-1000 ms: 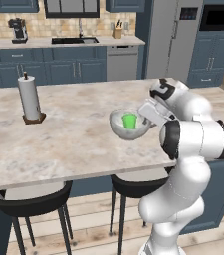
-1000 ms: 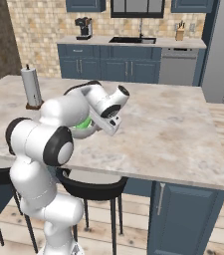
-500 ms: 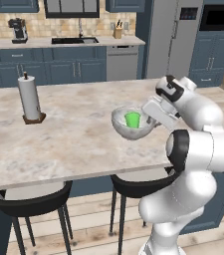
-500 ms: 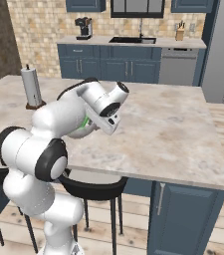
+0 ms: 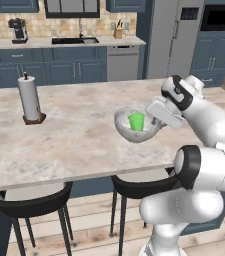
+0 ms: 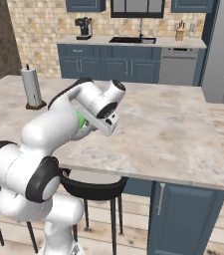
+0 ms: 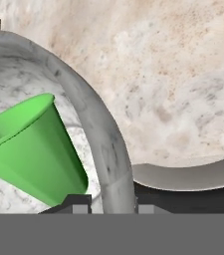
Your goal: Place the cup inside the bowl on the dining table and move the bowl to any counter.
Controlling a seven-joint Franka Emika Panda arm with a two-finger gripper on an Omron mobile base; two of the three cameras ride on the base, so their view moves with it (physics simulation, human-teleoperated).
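paper towel roll [image 5: 29, 98] on island, coffee maker [image 5: 18, 29], knife block [image 5: 118, 32], stools [image 5: 31, 206]

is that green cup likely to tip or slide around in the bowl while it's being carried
Probably. The small plain bright-green cup sits loose inside the deep speckled grey-white glassy bowl, which looks lifted off the marbled table. The smooth curved inside likely lets it slide. The jaws grip only the rim, so any tilt may tip it.

Bright green cup [image 5: 136, 121] in grey-white speckled bowl [image 5: 126, 131].
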